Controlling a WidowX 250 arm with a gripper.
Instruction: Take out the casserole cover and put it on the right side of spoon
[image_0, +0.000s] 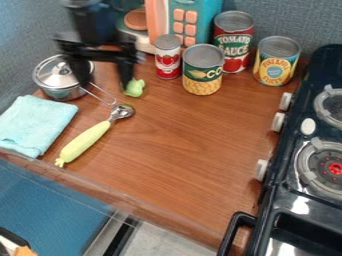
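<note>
The shiny, round silver metal casserole cover (55, 73) sits on its small silver metal pot (64, 93) at the upper left of the brown wood-look counter (190, 135). The black two-finger gripper (105, 83) hangs over the pot's right side, its fingers spread apart, grasping nothing. Just beside its right-hand finger in the view is a small light-green object (135, 88). Below the pot, a metal-bowled spoon with a yellow-green handle (84, 142) lies diagonally, bowl toward the upper right. A folded pale aqua cloth (33, 122) lies left of the spoon. Four upright, labelled metal cans (202, 75) stand along the back; a black stove (287, 200) borders the right.
</note>
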